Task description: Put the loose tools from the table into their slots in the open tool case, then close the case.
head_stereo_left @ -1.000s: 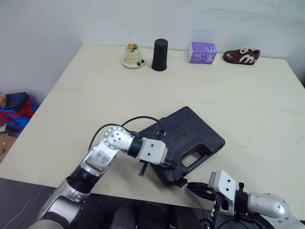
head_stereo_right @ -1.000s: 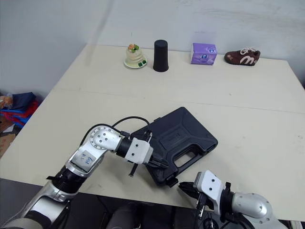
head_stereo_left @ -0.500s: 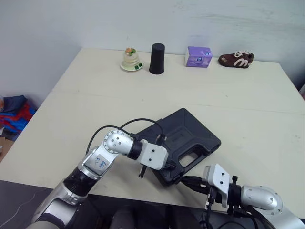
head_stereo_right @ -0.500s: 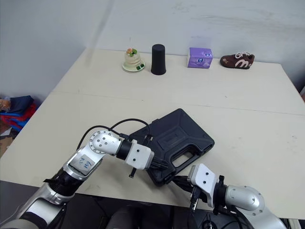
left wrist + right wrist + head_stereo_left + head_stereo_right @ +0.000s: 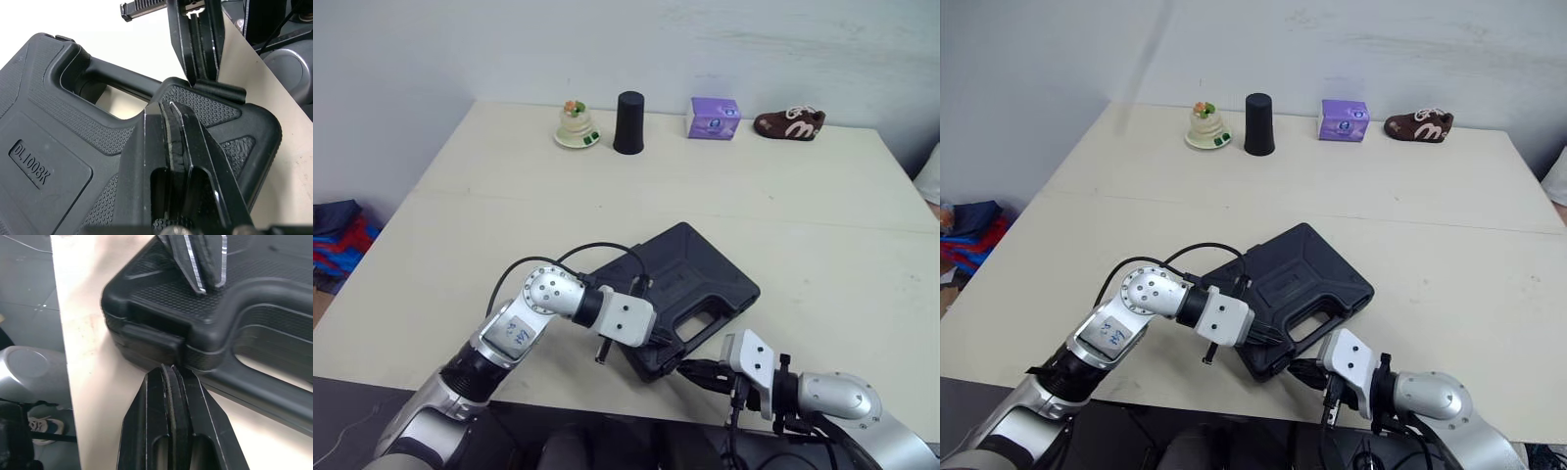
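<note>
Closing in over the last second, my right pincer (image 5: 690, 369) now has its tip at the near edge of the tool case (image 5: 690, 279), where earlier it hung just short of it. The pale surface (image 5: 509, 196) carries the case close to its front edge, turned at an angle with the carry handle towards my right. The case is black moulded plastic with a pebbled grain and a smooth panel stamped DL1008K, and its lid is already down. My left pincer (image 5: 168, 105) is pressed shut and empty, bearing on the lid's near corner. The right one is also shut on nothing, nosing against the latch (image 5: 151, 335). I judge the main risk to be a shove. A narrow closed tip could skid off that small latch, or push the case round under my left and leave it unlatched.
</note>
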Robot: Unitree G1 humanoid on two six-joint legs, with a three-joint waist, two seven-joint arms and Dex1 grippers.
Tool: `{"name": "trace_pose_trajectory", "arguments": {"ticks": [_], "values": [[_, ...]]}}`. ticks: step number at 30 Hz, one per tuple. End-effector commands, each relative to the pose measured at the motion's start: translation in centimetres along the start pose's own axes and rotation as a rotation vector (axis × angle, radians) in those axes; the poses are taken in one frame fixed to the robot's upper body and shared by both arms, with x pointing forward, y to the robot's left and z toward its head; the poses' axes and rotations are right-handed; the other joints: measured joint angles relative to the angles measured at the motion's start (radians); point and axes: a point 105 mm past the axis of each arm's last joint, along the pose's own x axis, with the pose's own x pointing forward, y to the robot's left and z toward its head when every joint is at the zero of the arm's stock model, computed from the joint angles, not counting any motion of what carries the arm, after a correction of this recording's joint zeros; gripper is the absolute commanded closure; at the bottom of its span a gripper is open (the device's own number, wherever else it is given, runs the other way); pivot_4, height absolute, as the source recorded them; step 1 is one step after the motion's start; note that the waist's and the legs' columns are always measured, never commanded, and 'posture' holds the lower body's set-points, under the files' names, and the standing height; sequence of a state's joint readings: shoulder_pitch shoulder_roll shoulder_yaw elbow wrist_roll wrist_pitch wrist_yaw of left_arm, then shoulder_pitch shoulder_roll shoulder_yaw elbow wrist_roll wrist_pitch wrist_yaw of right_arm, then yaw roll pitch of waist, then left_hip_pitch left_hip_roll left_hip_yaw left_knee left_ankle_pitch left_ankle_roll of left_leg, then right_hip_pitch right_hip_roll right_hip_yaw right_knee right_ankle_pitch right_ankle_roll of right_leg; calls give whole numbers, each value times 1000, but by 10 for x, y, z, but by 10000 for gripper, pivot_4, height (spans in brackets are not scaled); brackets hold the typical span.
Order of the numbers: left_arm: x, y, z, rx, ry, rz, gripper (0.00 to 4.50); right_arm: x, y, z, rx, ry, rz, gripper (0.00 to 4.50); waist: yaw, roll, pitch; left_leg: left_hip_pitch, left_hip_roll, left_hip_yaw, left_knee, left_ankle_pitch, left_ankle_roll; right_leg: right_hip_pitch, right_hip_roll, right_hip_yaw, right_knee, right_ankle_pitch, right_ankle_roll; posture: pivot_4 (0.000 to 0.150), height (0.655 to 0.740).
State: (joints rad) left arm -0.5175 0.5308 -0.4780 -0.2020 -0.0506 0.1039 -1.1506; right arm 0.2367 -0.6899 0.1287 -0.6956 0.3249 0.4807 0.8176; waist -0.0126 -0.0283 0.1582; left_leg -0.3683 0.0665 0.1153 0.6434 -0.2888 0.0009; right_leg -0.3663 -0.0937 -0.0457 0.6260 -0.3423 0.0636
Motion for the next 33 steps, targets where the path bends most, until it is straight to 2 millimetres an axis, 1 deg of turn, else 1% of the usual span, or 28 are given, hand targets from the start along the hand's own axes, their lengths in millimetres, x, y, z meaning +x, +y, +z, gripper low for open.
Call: {"name": "trace_pose_trajectory", "arguments": {"ticks": [1, 9, 14, 16, 18, 20, 21, 22, 24, 25, 26, 27, 28, 30, 31, 32, 33], "values": [[5, -30, -48, -192, 162, -89, 44691, 6, 13, 31, -64, -120, 55, 45000, -2, 0, 0, 0, 0, 0, 0, 0, 0, 0, 0, 0, 0, 0, 0, 1500, 7400], [3, -31, -56, -213, 181, -87, 44691, 8, 7, 37, -68, -139, 39, 45000, -4, 0, 0, -1, 0, 0, -1, -1, -2, -1, -1, 0, -1, 0, 0, 1500, 7400], [-1, -32, -60, -216, 187, -84, 44691, 2, 4, 38, -74, -131, 39, 45000, -6, 0, 0, -1, 0, 0, -4, -2, -4, -1, -1, 1, -3, 0, -1, 1500, 7400], [-2, -30, -56, -202, 155, -70, 44691, -1, 4, 38, -73, -122, 51, 45000, -9, 0, 0, 0, -1, 0, -8, 0, -5, -1, -2, 1, -6, 1, -1, 1500, 7400], [-2, -23, -45, -171, 75, -37, 44691, -6, 6, 36, -78, -104, 64, 45000, -11, 1, 0, 0, -1, 0, -11, 2, -7, -2, -2, 0, -7, 1, -2, 1500, 7400], [-9, -4, -26, -131, -62, 76, 44691, -17, 6, 31, -80, -70, 63, 45000, -11, 2, 1, -1, -1, 0, -12, 3, -8, -4, -2, 0, -7, 1, -2, 1500, 7400], [-14, 2, -17, -101, -128, 106, 44691, -23, 5, 28, -82, -52, 58, 45000, -9, 3, 2, -2, -1, 0, -13, 4, -7, -5, -2, 0, -7, 1, -2, 1500, 7400], [-18, 4, -11, -80, -168, 119, 44691, -27, 4, 26, -85, -40, 55, 45000, -5, 3, 3, -4, -2, 0, -13, 6, -4, -7, -2, 0, -6, 1, -2, 1500, 7400], [-37, 15, 0, -61, -254, 181, 44691, -46, -1, 19, -97, 10, 24, 45000, 4, 3, 8, -7, -1, -1, -14, 7, -3, -10, -1, -2, -6, 3, 3, 1500, 7400], [-47, 19, 3, -41, -275, 213, 44691, -56, -5, 13, -98, 42, 4, 45000, 8, 3, 11, -8, -1, -1, -14, 7, -4, -10, -1, -2, -6, 8, 11, 1500, 7400], [-58, 22, 4, -54, -284, 233, 44691, -67, -10, 9, -101, 74, -23, 45000, 12, 4, 12, -8, -2, -1, -14, 7, -4, -11, 0, -3, -6, 9, 14, 1500, 7400], [-73, 27, 2, -65, -281, 275, 44691, -81, -20, 6, -91, 101, -75, 45000, 13, 4, 13, -9, -2, -1, -14, 6, -5, -12, 0, -4, -6, 9, 14, 1500, 7400], [-85, 30, 0, -80, -270, 319, 38676, -94, -29, 4, -80, 118, -129, 45000, 13, 4, 13, -10, -2, -1, -14, 6, -5, -13, 1, -4, -7, 9, 14, 1500, 7400], [-108, 34, -9, -125, -225, 398, 33084, -119, -44, 4, -90, 155, -218, 38580, 12, 5, 16, -12, -2, -1, -14, 5, -5, -13, 1, -4, -8, 9, 14, 1500, 7400], [-118, 34, -15, -138, -189, 425, 29130, -131, -51, 5, -113, 170, -258, 36488, 13, 6, 17, -13, -2, -1, -14, 5, -5, -14, 1, -4, -9, 10, 15, 1500, 7400], [-134, 36, -26, -157, -124, 483, 24616, -145, -60, 7, -141, 184, -317, 31467, 13, 7, 17, -14, -3, -1, -14, 5, -4, -14, 1, -5, -9, 10, 15, 1500, 7400], [-150, 38, -34, -163, -78, 539, 21345, -156, -67, 9, -162, 195, -366, 27369, 13, 7, 17, -14, -3, -1, -14, 5, -4, -15, 1, -5, -10, 10, 16, 1500, 7400]]}}
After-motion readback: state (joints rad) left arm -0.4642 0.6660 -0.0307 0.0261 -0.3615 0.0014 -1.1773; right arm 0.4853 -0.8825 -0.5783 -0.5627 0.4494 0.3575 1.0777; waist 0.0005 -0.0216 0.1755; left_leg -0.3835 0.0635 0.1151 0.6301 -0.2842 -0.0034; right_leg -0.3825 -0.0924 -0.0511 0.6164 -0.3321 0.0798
